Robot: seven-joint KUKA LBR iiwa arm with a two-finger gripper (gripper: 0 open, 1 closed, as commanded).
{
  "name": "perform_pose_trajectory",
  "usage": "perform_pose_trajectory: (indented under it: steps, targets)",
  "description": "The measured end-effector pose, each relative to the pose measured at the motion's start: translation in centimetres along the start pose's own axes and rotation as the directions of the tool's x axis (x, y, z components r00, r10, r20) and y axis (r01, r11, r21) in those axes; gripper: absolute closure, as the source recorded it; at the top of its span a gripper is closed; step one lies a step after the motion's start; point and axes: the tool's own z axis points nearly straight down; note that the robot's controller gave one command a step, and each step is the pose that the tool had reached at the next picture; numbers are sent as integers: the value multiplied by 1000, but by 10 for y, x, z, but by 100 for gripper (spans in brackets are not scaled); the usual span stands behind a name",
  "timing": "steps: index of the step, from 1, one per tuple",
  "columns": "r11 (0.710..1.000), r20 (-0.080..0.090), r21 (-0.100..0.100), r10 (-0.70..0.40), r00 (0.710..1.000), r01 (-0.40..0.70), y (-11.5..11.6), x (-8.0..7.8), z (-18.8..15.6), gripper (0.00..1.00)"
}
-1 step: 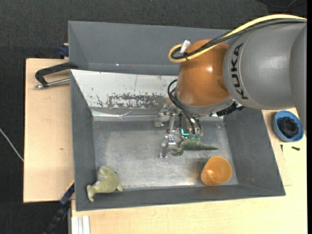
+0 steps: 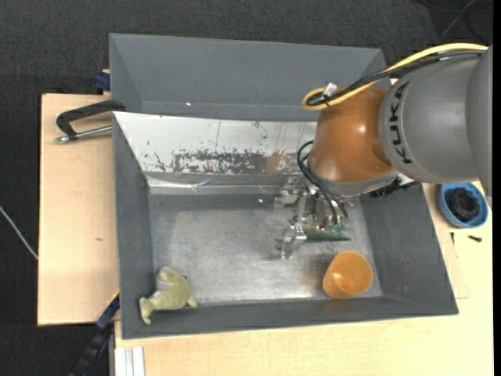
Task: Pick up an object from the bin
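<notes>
bin (image 2: pixel 131 233): grey metal, mostly bare floor, two loose things in it.
landmark: orange cup (image 2: pixel 347 274), near the bin's front wall, toward the right corner. Cannot tell whether it is upright or tipped.
gripper (image 2: pixel 291 241): just up and left of the orange cup, near it but apart, low over the bare floor.
gripper state: apart or together, cannot tell. Nothing seen in its grasp.
arm (image 2: pixel 438 120): comes in above and right of the orange cup. Its orange cover (image 2: pixel 348 143) sits directly up from the cup. The wrist points down, probably so the gripper meets the floor from above and stays clear of the walls.
other thing: pale yellow-green toy animal (image 2: pixel 167 292), well apart to the left of the orange cup, at the opposite front corner.
likely target: the orange cup, judged only by closeness. The gripper is not round it.
offset: the cup lies down and right of the gripper, so a short shift that way is needed before closing.
risk: the cup is close to the front wall, which leaves little room on that side, and a round body may roll off if nudged.
</notes>
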Motion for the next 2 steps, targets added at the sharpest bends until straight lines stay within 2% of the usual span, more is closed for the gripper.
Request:
perform_pose_trajectory:
  steps: [1, 2]
  targets:
    - [984, 5, 0, -179, 984, 179, -61, 30, -13, 0]
    - [984, 6, -3, -181, 984, 181, -58, 30, -13, 100]
